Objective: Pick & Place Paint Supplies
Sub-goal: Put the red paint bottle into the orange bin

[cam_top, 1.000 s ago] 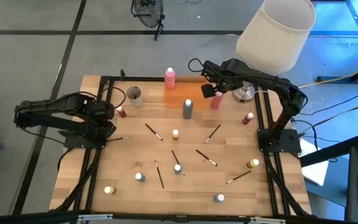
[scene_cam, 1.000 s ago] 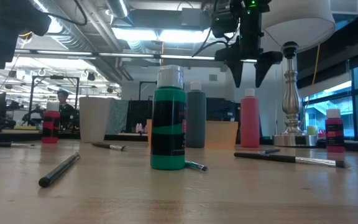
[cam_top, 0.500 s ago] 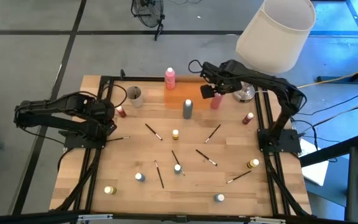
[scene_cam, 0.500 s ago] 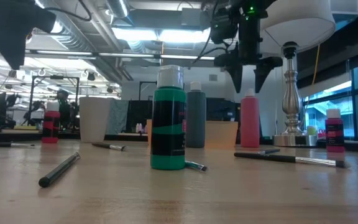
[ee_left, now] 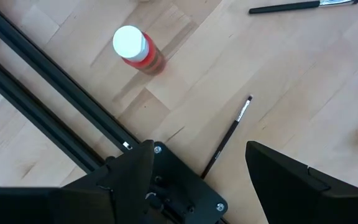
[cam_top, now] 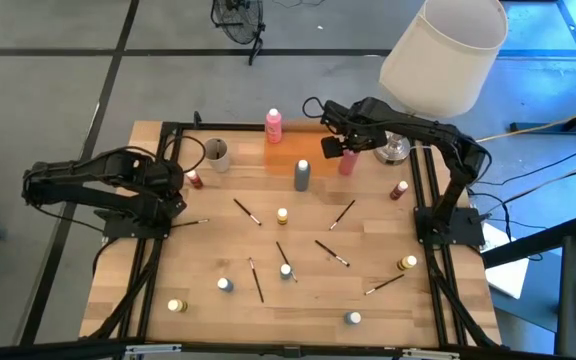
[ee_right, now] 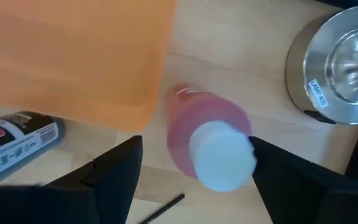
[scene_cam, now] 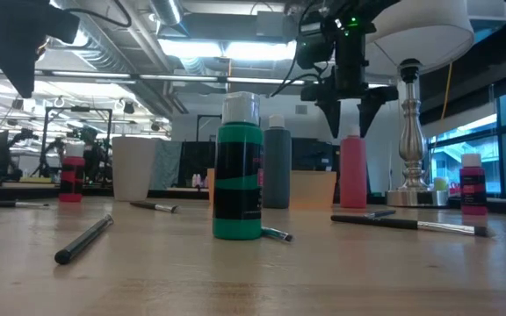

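Note:
A pink bottle (cam_top: 347, 163) with a white cap (ee_right: 222, 155) stands upright on the wood beside the right end of the orange tray (cam_top: 290, 152). My right gripper (scene_cam: 349, 112) hangs open just above it, pointing down, one finger on either side of the cap and clear of it. A grey bottle (cam_top: 302, 175) stands in front of the tray and a second pink bottle (cam_top: 273, 125) behind it. My left gripper (ee_left: 197, 180) waits open at the table's left edge, above a thin brush (ee_left: 229, 134) and near a small red pot (ee_left: 131, 45).
A lamp's metal base (cam_top: 392, 150) stands right beside the pink bottle, its big shade (cam_top: 443, 50) overhead. A beige cup (cam_top: 215, 153) sits at the back left. Several small pots, such as one at mid-table (cam_top: 282, 215), and brushes (cam_top: 246, 211) lie scattered over the table. Black frame rails (cam_top: 420, 190) run along both sides.
My right gripper has sunk a little, straight down toward the pink bottle's cap, and its fingertips now stand level with the cap's top. My left gripper has rolled somewhat about its own axis while staying where it was. The bottles have not moved.

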